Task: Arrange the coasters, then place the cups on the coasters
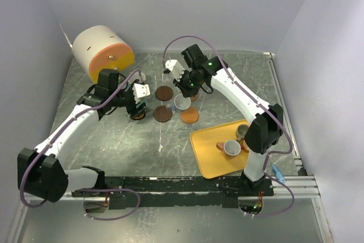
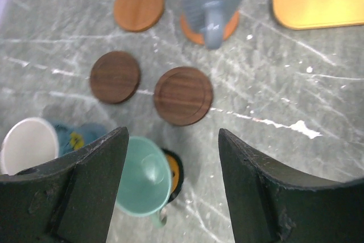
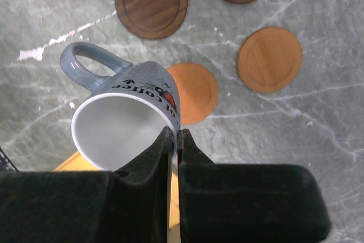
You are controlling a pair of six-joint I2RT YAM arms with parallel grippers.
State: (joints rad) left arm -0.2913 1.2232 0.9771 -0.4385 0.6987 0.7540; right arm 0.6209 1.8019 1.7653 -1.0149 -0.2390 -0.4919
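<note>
Coasters (image 3: 151, 3) laid out, teal cup (image 2: 142, 177) set on one under released left tool (image 2: 172, 140), grey cup (image 3: 122, 123) gripped by right tool (image 3: 175, 138), two cups (image 1: 231, 148) still on tray (image 1: 210, 166).

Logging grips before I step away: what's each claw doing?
Left claw: open, over the teal cup.
Right claw: shut on the grey mug, at its rim.
</note>
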